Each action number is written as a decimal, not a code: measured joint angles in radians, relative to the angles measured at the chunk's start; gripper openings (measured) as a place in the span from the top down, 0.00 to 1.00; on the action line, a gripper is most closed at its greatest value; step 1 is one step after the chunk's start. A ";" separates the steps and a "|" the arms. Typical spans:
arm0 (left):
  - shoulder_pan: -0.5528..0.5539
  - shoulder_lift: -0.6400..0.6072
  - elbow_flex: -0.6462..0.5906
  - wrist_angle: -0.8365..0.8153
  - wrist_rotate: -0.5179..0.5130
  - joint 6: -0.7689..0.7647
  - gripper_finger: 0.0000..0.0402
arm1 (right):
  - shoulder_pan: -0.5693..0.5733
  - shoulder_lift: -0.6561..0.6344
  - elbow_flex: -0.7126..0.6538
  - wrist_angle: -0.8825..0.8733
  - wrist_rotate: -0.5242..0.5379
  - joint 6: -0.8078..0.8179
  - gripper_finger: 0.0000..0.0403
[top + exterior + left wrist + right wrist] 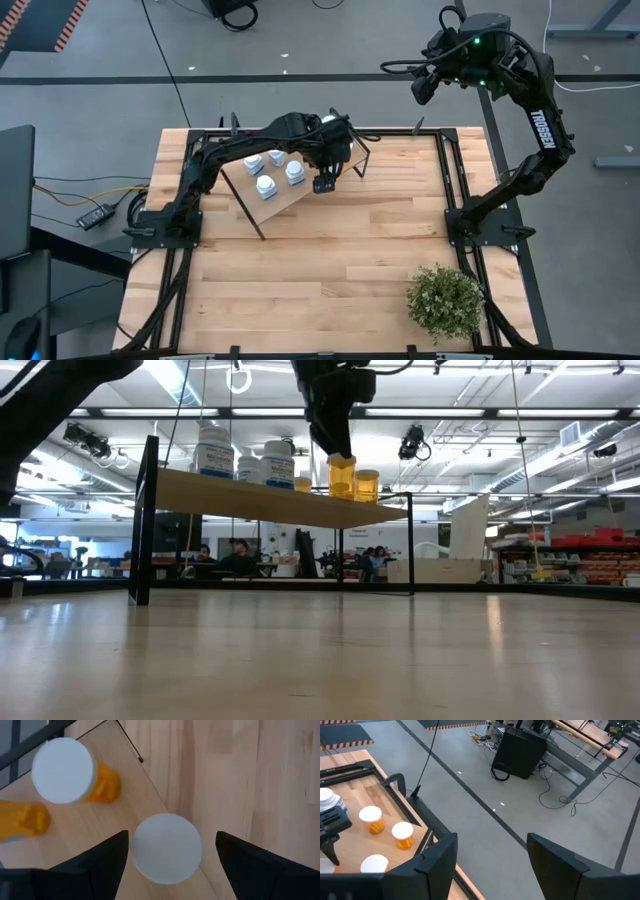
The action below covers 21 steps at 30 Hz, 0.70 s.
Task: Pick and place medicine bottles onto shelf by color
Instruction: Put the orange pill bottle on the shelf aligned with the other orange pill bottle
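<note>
your left gripper [167, 857] sits straight above the upright orange bottle [167, 849] on the shelf [115, 812], fingers spread either side of its cap; lift vertically.

Bushy green potted plant [445, 303] at about 5 o'clock on light-wood plank tabletop [330, 270]. Black power brick with cables [96, 215] at 9 o'clock on grey floor. Seated people [238, 557] far behind, across the room.
</note>
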 joint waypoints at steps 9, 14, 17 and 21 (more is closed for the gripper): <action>0.000 0.002 0.000 -0.010 -0.034 -0.020 0.24 | 0.000 0.000 0.000 0.000 0.000 0.001 0.39; 0.002 0.002 0.000 -0.012 -0.039 -0.020 0.24 | 0.000 0.000 0.000 0.000 0.000 0.016 0.39; 0.002 0.002 0.000 -0.013 -0.039 -0.020 0.26 | 0.000 0.000 0.000 0.000 0.000 0.018 0.39; 0.002 0.002 0.000 -0.013 -0.039 -0.019 0.32 | 0.000 0.000 0.000 0.000 0.000 0.025 0.39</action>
